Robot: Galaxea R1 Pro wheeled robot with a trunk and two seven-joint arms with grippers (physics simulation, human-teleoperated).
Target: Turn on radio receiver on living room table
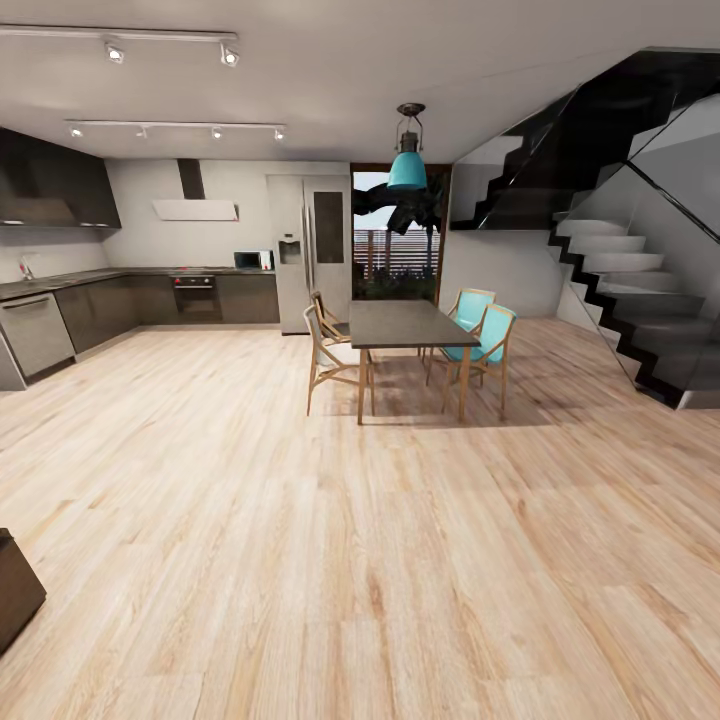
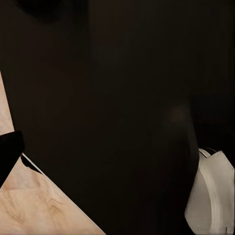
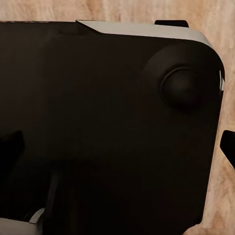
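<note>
Currently I see, from the head view, a wide light wood plank floor [image 1: 380,560] running up to a dark rectangular dining table [image 1: 408,323] on wooden legs. Two wooden chairs with turquoise backs [image 1: 482,335] stand at its right side, and two bare wooden chairs [image 1: 325,350] at its left side. A teal pendant lamp [image 1: 407,165] hangs above the table. Along the far wall is a dark-cabinet kitchen run [image 1: 150,300], with a built-in black oven [image 1: 195,297], a white extractor hood [image 1: 195,208] and a tall stainless refrigerator [image 1: 310,250]. A dark staircase with grey treads [image 1: 625,290] rises beside the table. A dark boxy corner [image 1: 18,590] intrudes at the picture's lower edge on my left.

I cannot locate the radio receiver or the coffee table from this position.

Both wrist views are taken up largely by dark robot bodywork [image 3: 107,132], with slivers of wood floor at the edges. I cannot tell whether the fingers of either gripper are wide or narrow.
</note>
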